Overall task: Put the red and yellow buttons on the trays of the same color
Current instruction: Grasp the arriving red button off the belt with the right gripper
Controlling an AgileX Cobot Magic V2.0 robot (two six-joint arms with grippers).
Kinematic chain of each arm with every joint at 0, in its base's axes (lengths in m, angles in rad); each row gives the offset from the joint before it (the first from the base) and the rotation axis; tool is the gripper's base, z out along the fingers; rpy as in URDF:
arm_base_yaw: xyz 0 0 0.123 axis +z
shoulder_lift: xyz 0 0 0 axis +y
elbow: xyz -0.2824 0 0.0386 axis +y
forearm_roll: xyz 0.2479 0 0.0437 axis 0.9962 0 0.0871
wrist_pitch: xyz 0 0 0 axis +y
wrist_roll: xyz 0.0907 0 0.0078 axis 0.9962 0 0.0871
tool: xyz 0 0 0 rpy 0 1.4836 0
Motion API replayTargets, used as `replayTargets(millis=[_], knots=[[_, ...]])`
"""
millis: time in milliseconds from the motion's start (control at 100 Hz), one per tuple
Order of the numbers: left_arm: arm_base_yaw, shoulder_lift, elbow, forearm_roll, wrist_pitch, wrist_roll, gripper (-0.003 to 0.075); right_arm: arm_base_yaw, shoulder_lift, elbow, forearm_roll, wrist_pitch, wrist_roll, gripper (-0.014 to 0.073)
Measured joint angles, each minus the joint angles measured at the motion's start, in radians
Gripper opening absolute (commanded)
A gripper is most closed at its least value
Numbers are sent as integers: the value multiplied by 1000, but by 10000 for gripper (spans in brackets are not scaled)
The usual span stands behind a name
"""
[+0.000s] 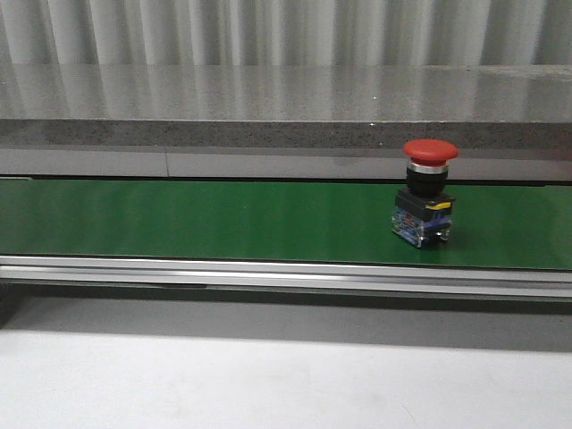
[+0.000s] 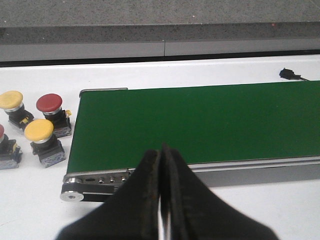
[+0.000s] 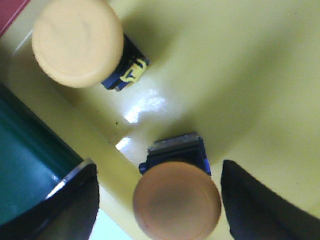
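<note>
One red button [image 1: 427, 192] rides the belt [image 1: 223, 219] at the front view's right; untended, it may run off the end. The left gripper [image 2: 162, 200] is closed and empty. The right gripper [image 3: 160, 200] gapes, holding nothing, over the yellow tray [image 3: 240, 75], which holds two yellow buttons [image 3: 77, 42].

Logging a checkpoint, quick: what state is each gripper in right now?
Left gripper: closed, holding nothing, above the near edge of the green conveyor belt.
Right gripper: open, fingers either side of a yellow mushroom-head push button in the yellow tray.
</note>
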Motion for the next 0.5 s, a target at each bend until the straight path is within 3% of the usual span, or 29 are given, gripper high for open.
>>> replayTargets(millis=[370, 500], knots=[[0, 0, 0, 0, 0, 0, -20, 0, -243, 0, -2, 89, 6, 542], [0, 0, 0, 0, 0, 0, -20, 58, -305, 0, -2, 135, 6, 542]])
